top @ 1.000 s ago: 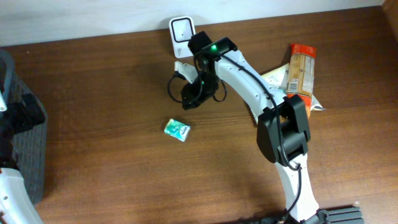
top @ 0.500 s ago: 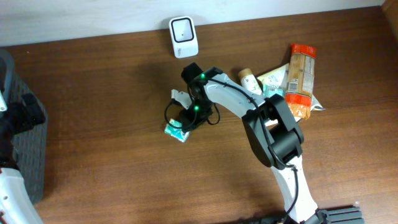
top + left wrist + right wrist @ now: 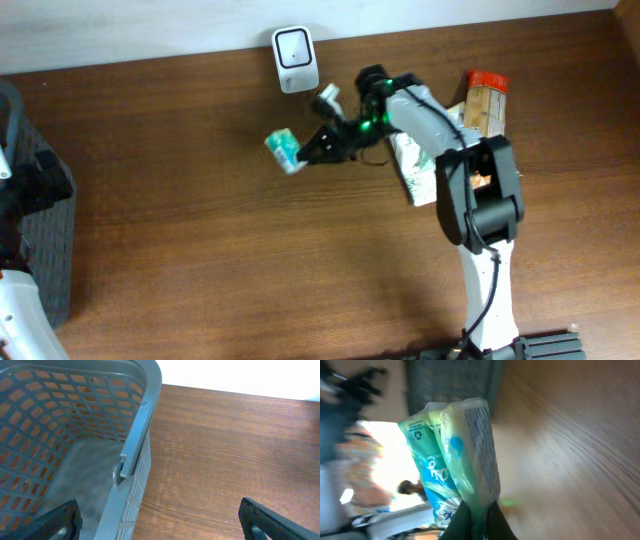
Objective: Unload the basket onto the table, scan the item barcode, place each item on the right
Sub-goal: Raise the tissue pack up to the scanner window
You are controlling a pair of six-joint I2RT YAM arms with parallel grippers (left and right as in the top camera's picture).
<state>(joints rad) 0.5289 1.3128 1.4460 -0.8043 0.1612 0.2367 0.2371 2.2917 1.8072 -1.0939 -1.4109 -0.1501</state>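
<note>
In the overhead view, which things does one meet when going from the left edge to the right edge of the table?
grey basket → green packet, held up off the table → white and green box → bag with the red top

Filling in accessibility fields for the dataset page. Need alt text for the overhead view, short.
The right claw grips a small green-and-white packet over a brown wooden table, close to a white scanner at the far edge. More packaged groceries lie heaped on the right; a grey basket sits at the left edge.
</note>
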